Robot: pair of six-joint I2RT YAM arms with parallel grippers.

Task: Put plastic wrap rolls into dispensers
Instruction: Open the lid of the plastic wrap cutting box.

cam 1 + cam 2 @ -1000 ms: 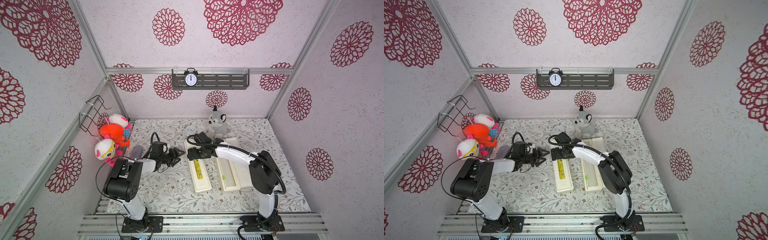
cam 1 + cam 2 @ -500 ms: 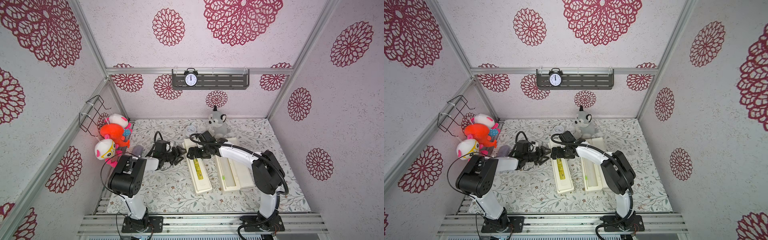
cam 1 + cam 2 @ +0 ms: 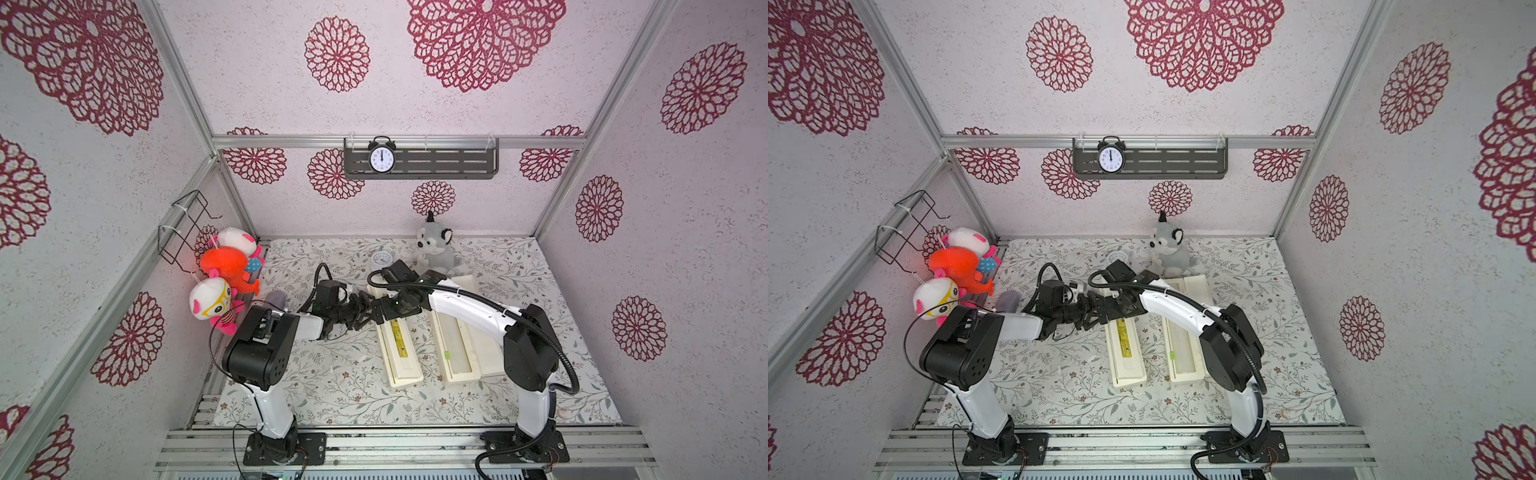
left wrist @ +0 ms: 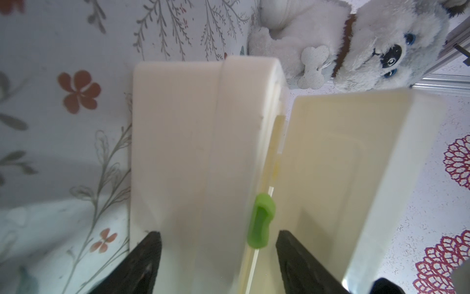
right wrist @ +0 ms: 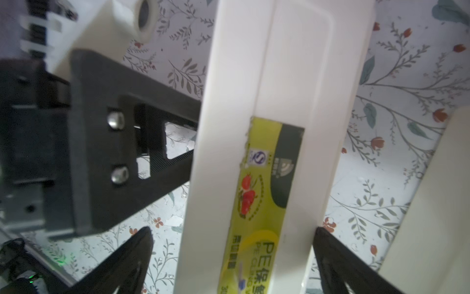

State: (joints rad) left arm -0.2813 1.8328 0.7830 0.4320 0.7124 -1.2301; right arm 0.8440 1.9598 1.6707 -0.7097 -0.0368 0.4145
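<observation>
Toward the far end of the left dispenser [image 3: 400,353] both tools meet. The left tool [image 3: 360,314] and the right tool [image 3: 380,312] each stand with jaws spread astride the partly open box, clamping nothing. I judge they are set to brace it and work its lid. Its long axis runs near to far on the table [image 3: 332,374], label [image 5: 264,178] up. It lies parallel to the right dispenser [image 3: 457,349] just beside it, whose lid is folded open. I cannot make out the rolls.
</observation>
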